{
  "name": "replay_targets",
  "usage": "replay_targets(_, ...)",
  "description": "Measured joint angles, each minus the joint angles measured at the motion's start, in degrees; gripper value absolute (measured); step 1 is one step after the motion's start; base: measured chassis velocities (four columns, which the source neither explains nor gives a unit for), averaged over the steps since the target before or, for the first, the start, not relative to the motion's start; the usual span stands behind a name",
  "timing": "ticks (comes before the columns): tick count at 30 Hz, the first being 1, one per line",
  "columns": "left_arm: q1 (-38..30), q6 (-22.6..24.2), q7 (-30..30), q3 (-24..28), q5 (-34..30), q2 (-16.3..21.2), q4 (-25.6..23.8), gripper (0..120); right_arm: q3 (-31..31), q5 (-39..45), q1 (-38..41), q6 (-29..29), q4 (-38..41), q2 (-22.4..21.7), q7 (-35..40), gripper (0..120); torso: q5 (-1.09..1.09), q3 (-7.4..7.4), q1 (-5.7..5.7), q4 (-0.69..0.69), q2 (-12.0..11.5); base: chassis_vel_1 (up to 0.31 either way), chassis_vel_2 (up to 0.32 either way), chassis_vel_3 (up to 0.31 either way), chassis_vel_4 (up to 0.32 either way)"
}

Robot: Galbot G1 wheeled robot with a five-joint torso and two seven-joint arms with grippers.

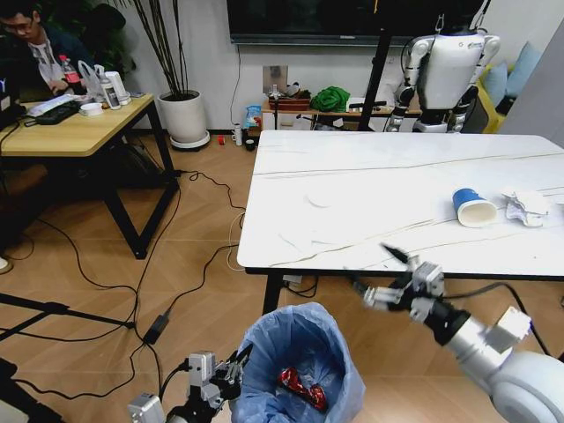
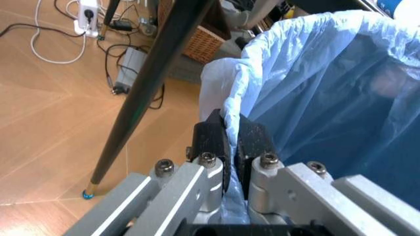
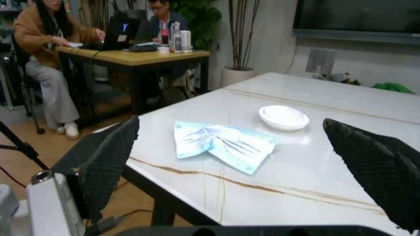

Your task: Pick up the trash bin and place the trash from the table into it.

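Observation:
The trash bin (image 1: 304, 352), lined with a crinkly blue bag, hangs low in front of the table (image 1: 370, 176). A crumpled red wrapper (image 1: 304, 389) lies inside it. My left gripper (image 1: 236, 363) is shut on the bin's bag rim (image 2: 231, 115), its black fingers (image 2: 211, 140) pinching the plastic. My right gripper (image 1: 381, 275) is open just off the table's front edge, fingers (image 3: 108, 162) spread wide with nothing between them. On the table lie a blue paper cup (image 1: 473, 208) on its side, a crumpled white paper wad (image 1: 527, 207), a blue-white face mask and a white lid (image 3: 284, 117).
A wooden desk (image 1: 79, 132) with people seated at it stands at the left. A white plant pot (image 1: 185, 115) and another robot (image 1: 445, 70) are at the back wall. Cables (image 1: 159, 326) cross the floor. A black table leg (image 2: 151, 83) runs beside the bin.

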Motion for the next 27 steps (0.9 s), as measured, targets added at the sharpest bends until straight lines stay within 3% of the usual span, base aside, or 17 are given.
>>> replay_targets(2,0.37,-0.04,0.04,-0.24,0.09,0.02,-0.31,0,-4.35,2.08,5.93,-4.08,0.01,-0.12,2.56,100,0.01,0.0,0.0,0.0,0.0,0.0,0.0,0.0,0.0)
replay_targets(10,1.05,-0.12,0.12,-0.71,0.68,-0.73,-0.62,0,-13.52,5.92,18.39,-9.4,-2.33,-0.83,4.68,100,0.01,0.0,0.0,0.02,0.0,0.0,0.0,0.0,0.0)
replay_targets(14,1.41,-0.2,0.38,-1.39,1.11,-1.36,-0.64,0,-22.04,9.17,29.01,-12.75,-4.25,-1.4,6.11,100,0.0,0.0,0.0,0.02,0.0,0.0,0.0,0.0,0.0)
replay_targets(27,1.84,-0.29,0.61,-1.94,2.06,-3.15,-0.6,0,-32.93,10.13,41.2,-18.59,-10.79,1.74,9.37,100,0.0,0.0,0.0,0.01,0.0,0.0,0.0,0.0,0.0)
